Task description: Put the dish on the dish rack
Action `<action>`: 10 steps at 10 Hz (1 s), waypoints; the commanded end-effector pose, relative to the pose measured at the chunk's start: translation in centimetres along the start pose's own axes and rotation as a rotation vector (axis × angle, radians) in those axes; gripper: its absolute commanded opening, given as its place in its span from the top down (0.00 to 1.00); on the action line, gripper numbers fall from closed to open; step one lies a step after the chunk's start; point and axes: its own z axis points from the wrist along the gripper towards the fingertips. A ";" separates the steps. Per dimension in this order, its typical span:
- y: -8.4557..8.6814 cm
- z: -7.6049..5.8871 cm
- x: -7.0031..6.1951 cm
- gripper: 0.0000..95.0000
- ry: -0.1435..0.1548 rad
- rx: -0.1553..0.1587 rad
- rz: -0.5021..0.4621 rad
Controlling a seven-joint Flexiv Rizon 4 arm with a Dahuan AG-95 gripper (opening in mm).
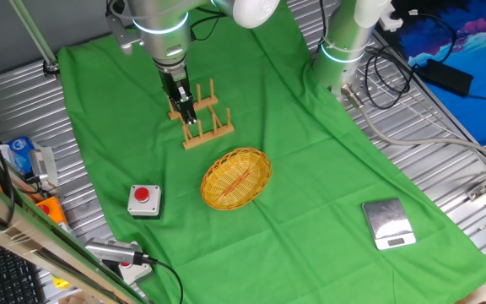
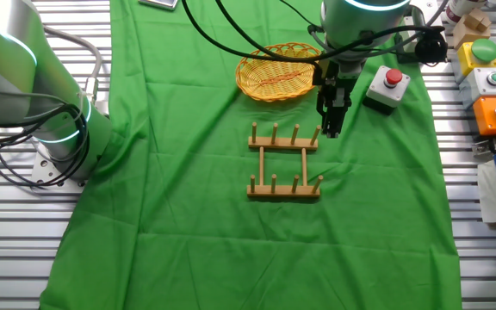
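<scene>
The dish (image 1: 236, 177), a round yellow wicker plate with reddish streaks, lies flat on the green cloth, in front of the dish rack (image 1: 202, 118) in one fixed view. In the other fixed view the dish (image 2: 278, 73) lies beyond the dish rack (image 2: 284, 162). The rack is a small wooden frame with upright pegs, and its slots hold nothing. My gripper (image 1: 186, 108) points down, hanging just above the rack's end. In the other fixed view the gripper (image 2: 330, 127) is by the rack's far right corner peg. Its dark fingers are wide open and hold nothing.
A grey box with a red button (image 1: 144, 199) sits on the cloth left of the dish. A small silver scale (image 1: 388, 224) lies near the cloth's right corner. A second arm's base (image 1: 344, 51) stands at the back. More button boxes (image 2: 489, 82) sit off the cloth.
</scene>
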 end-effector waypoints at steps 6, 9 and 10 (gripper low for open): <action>0.0 0.0 0.0 1.00 -0.027 -0.016 -0.026; 0.0 0.0 0.0 1.00 -0.026 -0.015 -0.026; 0.0 0.0 0.0 1.00 -0.026 -0.015 -0.026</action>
